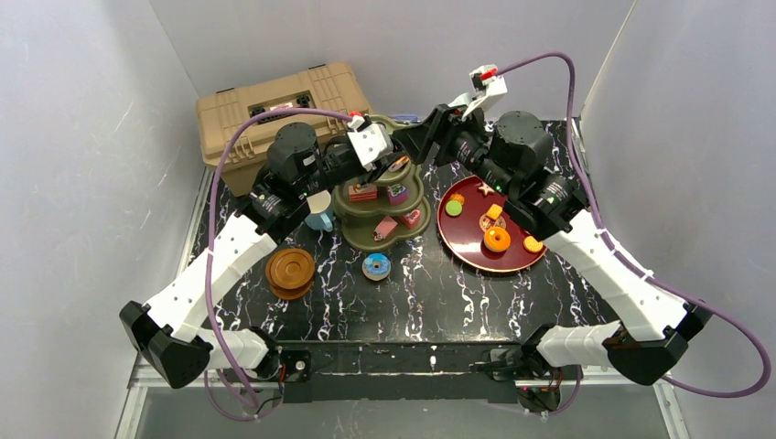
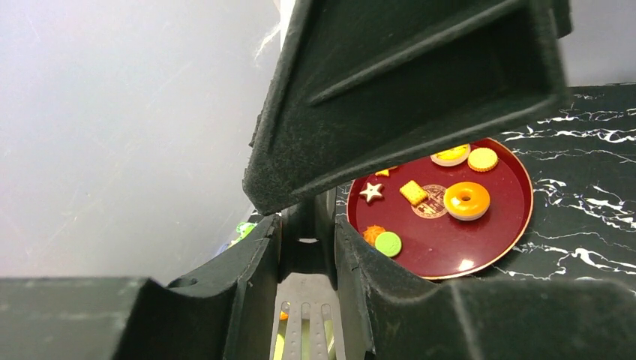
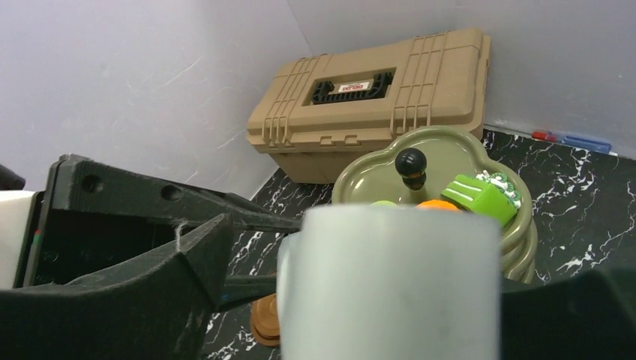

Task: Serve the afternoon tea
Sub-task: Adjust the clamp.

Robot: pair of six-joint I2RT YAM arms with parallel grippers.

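Plain pale-grey walls (image 1: 82,137) enclose a black, white-veined marble-look table (image 1: 439,302), evenly lit.

Robot lab cell, pale partition walls (image 1: 82,137) enclosed a black marbled table (image 1: 439,302), purple cables (image 1: 549,57) looped, tan toolbox (image 1: 274,96) stood behind.

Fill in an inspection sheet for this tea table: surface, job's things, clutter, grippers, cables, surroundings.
Surface: black marbled table.
Job's things: green stand holding cakes; red plate with biscuits and an orange donut; saucers stacked; blue mug; blue donut on the table.
Clutter: toolbox, rear left, closed.
Grippers: right gripper closing on a white mug; left gripper state unclear.
Cables: purple cables loop over both arms.
Surroundings: pale walls on three sides.
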